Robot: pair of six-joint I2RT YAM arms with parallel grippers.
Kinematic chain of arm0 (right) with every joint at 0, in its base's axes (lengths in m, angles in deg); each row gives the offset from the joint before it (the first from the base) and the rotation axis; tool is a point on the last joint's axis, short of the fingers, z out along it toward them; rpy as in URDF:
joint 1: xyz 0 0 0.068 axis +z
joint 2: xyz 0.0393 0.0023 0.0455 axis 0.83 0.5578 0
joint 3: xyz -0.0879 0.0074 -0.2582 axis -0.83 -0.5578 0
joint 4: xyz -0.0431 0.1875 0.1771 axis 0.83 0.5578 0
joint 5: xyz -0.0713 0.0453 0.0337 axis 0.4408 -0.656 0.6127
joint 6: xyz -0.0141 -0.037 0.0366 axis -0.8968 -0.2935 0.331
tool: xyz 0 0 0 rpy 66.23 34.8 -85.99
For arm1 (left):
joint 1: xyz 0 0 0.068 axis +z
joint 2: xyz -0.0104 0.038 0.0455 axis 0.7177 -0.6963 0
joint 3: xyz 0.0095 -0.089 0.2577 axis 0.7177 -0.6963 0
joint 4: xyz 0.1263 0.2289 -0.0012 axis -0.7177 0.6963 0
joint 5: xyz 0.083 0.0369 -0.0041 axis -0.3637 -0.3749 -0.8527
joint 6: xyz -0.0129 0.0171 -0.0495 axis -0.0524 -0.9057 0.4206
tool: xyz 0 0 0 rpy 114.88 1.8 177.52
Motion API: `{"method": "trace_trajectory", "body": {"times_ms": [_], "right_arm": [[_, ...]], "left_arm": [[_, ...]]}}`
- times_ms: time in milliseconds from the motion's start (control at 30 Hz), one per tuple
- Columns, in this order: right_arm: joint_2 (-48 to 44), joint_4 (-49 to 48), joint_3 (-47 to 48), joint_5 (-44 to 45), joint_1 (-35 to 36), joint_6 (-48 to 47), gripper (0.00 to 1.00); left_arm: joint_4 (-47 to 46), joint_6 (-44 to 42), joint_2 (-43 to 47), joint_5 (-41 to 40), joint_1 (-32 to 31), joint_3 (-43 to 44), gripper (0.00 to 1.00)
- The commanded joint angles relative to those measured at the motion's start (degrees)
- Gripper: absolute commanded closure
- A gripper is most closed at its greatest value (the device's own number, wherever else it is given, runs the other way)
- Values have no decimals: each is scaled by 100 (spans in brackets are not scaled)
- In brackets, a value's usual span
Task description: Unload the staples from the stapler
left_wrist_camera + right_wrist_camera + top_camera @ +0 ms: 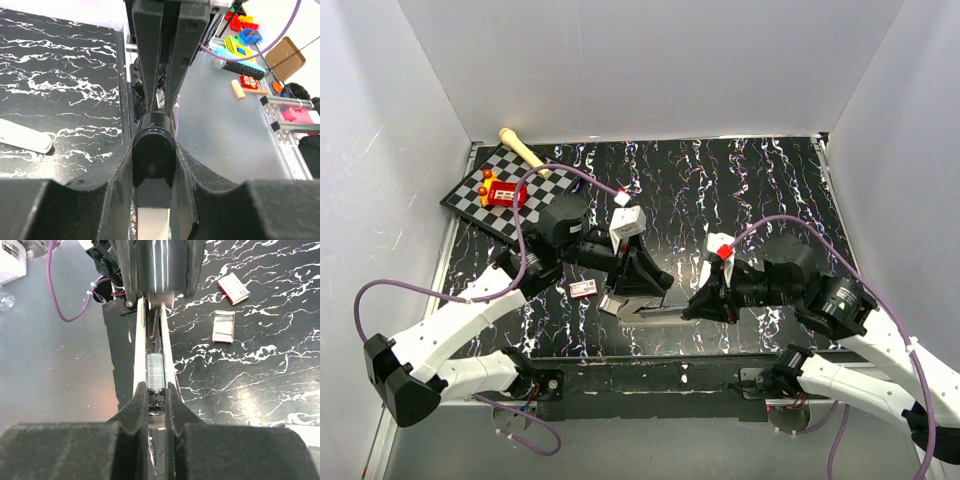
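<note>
Right wrist view: holding the closed right claw by the staples (155, 371) in the open stapler (140, 340); steadying its black end in the clamped left claw (153, 152), near edge of surface (760, 190).

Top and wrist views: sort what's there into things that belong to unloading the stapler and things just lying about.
Belongs to the job:
stapler
staples, in its open tray
left gripper, right gripper, both on the stapler

Just lying about:
checkerboard
red toy
wooden stick
red-and-white box
silvery rectangle
white stick
</note>
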Motion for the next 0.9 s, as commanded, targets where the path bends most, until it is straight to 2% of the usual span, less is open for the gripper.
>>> {"method": "trace_trajectory", "body": {"times_ms": [0, 133, 333, 400, 533, 633, 700, 867], "right_arm": [[-383, -235, -625, -242, 77, 531, 99], [-516, -358, -775, -207, 77, 637, 99], [-358, -78, -293, 223, 77, 462, 99], [-279, 71, -65, 355, 77, 356, 92], [-226, 318, 261, 724, 77, 198, 68], [-244, 441, 481, 979, 77, 57, 56], [-218, 555, 656, 1146, 77, -31, 51], [-77, 819, 1245, 1541, 77, -145, 45]], "left_arm": [[-1108, 393, 477, -371, 122, 82, 100], [-1346, 560, 556, -644, 139, -40, 100], [-1329, 595, 486, -671, 139, -94, 100], [-1242, 543, 494, -741, 139, -102, 100], [-996, 429, 539, -908, 139, -129, 100], [-846, 349, 556, -987, 139, -155, 100], [-732, 288, 556, -1118, 139, -155, 100], [-451, 191, 486, -1742, 139, -129, 100]]}}
